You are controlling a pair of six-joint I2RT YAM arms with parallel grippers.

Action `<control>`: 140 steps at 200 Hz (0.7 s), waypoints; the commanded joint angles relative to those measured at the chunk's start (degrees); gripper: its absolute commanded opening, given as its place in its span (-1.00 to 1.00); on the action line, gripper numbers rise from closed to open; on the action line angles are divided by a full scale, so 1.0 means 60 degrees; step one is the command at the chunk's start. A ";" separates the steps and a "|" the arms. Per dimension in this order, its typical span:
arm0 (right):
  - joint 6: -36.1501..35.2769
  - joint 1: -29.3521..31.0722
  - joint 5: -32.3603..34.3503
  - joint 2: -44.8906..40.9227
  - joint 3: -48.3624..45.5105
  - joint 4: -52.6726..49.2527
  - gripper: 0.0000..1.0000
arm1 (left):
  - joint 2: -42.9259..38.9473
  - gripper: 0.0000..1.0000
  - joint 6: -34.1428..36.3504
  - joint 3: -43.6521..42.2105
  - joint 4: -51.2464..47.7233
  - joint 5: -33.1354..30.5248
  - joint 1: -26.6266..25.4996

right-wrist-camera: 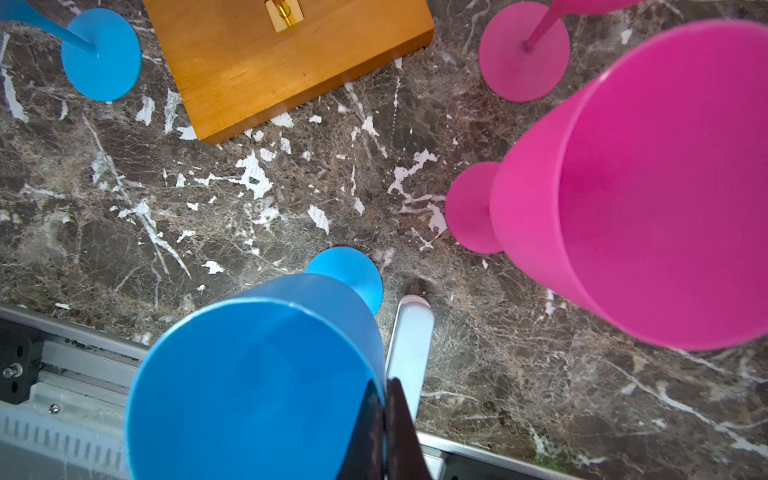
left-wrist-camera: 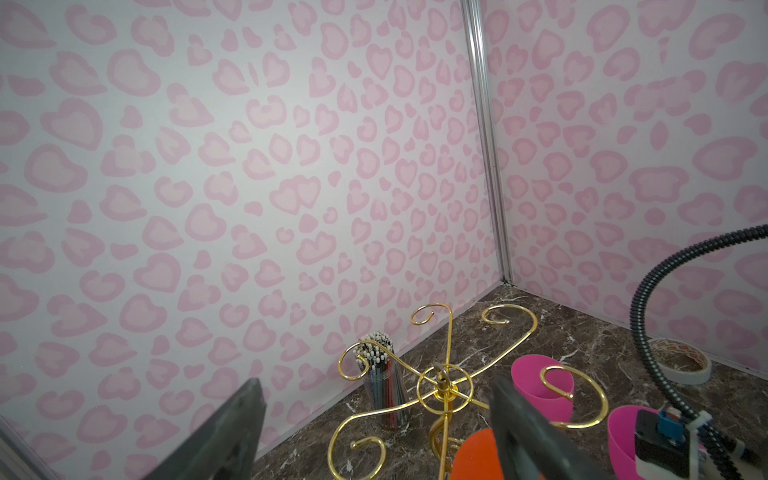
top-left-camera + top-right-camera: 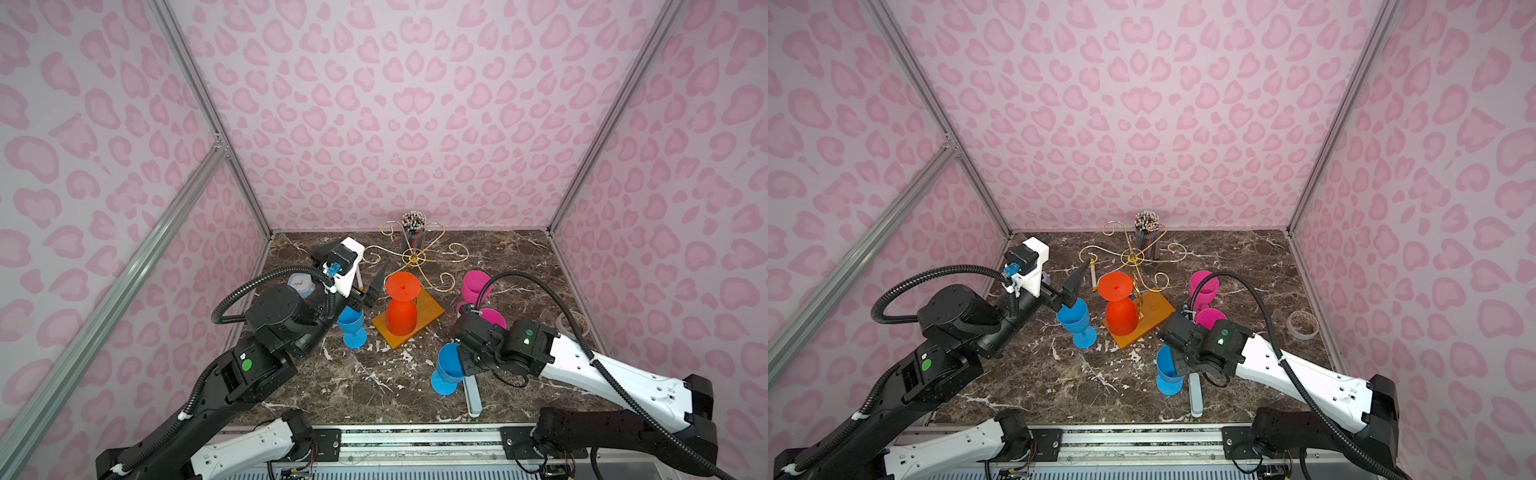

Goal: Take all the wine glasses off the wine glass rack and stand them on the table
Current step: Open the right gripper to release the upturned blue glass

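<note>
The orange glass (image 3: pixel 401 316) hangs bowl-down on the rack (image 3: pixel 430 309), middle of the surface, foot hooked over the wire. Your left fingers (image 2: pixel 523 428) are spread just beside that foot, probably lining up. Right fingers (image 1: pixel 401 440) are pinched on a blue glass (image 1: pixel 249 395) rim near the front edge.

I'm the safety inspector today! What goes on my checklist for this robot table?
Surface: marble tabletop, no spills seen.
Job's things: orange wine glass hangs upside down on the wine glass rack.
Clutter: near blue glass, far blue glass, two pink glasses, tape roll, cup of sticks, white pen.
End effectors: left end effector open beside the orange foot; right end effector shut at the near blue glass's rim.
Cables: black hoses loop over both arms.
Surroundings: pink heart walls, metal frame posts.
</note>
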 commanded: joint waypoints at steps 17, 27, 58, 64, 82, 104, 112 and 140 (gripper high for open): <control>-0.0040 -0.0001 0.0017 0.0062 -0.0007 0.0017 -1.00 | -0.0021 0.72 -0.0026 -0.0032 0.0241 -0.0115 0.0006; -0.0052 0.0007 0.0031 0.0070 -0.0011 -0.0001 -0.90 | -0.0045 0.72 0.0003 -0.0032 0.0252 -0.0131 0.0006; -0.0055 -0.0001 0.0031 0.0071 0.0035 0.0002 -0.77 | -0.0049 0.73 -0.0026 -0.0061 0.0227 -0.0154 0.0006; -0.0055 0.0010 0.0018 0.0053 0.0032 0.0000 -0.76 | -0.0049 0.72 -0.0030 -0.0070 0.0226 -0.0164 0.0006; -0.0025 0.0000 0.0019 -0.0003 0.0044 -0.0009 -0.74 | -0.0093 0.73 -0.0040 -0.0116 0.0225 -0.0181 0.0004; -0.0014 0.0000 0.0042 -0.0088 0.0179 -0.0031 -0.71 | -0.0131 0.72 -0.0027 -0.0127 0.0226 -0.0218 0.0003; -0.0025 0.0000 0.0060 -0.0128 0.0230 -0.0031 -0.69 | -0.0142 0.73 -0.0026 -0.0143 0.0238 -0.0243 0.0005; -0.0162 -0.0001 0.0006 -0.0343 0.0489 0.0057 -0.63 | -0.0123 0.73 -0.0009 -0.0260 0.0226 -0.0354 0.0005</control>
